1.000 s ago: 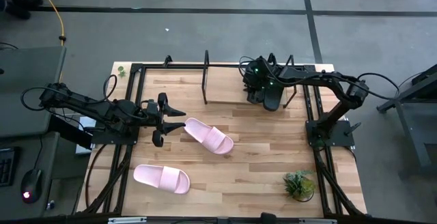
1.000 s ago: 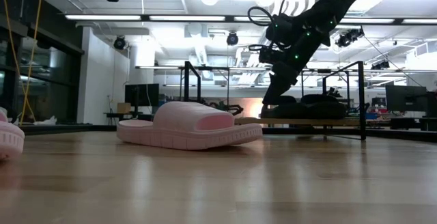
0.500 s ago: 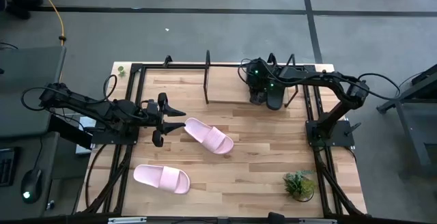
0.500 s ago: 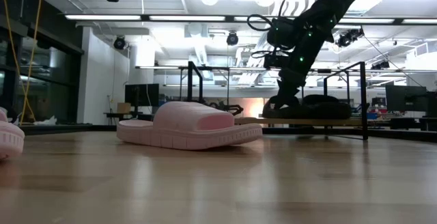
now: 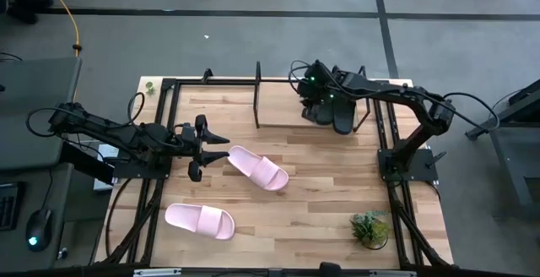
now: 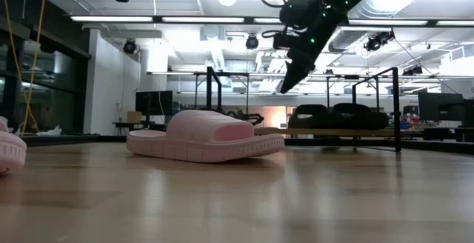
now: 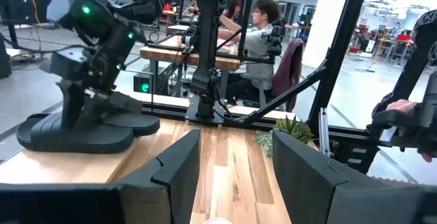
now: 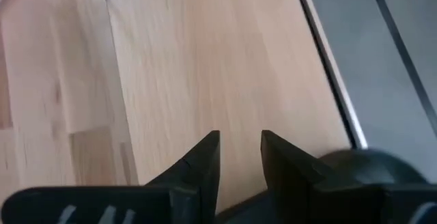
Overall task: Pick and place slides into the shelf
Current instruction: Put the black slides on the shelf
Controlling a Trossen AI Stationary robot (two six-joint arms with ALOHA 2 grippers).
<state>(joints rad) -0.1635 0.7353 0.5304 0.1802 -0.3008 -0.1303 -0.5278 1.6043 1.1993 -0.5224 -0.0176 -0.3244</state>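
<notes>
The right arm reaches from its base at the worktop's [image 5: 329,192] right edge across to the far side, elbow bent, its hand [image 5: 314,83] raised above the shelf [image 5: 278,81]. In the low view this hand [image 6: 290,80] hangs clear over the two black slides [image 6: 337,115], tilted downward, and its wrist view shows the fingers [image 8: 201,157] a narrow gap apart with nothing between them. Both black slides [image 5: 336,115] sit side by side at the shelf's right end. The left arm stretches high from the left edge, its hand [image 5: 205,146] spread wide and empty just beside one pink slide [image 5: 259,168]. The other pink slide [image 5: 199,220] lies nearer the front edge.
</notes>
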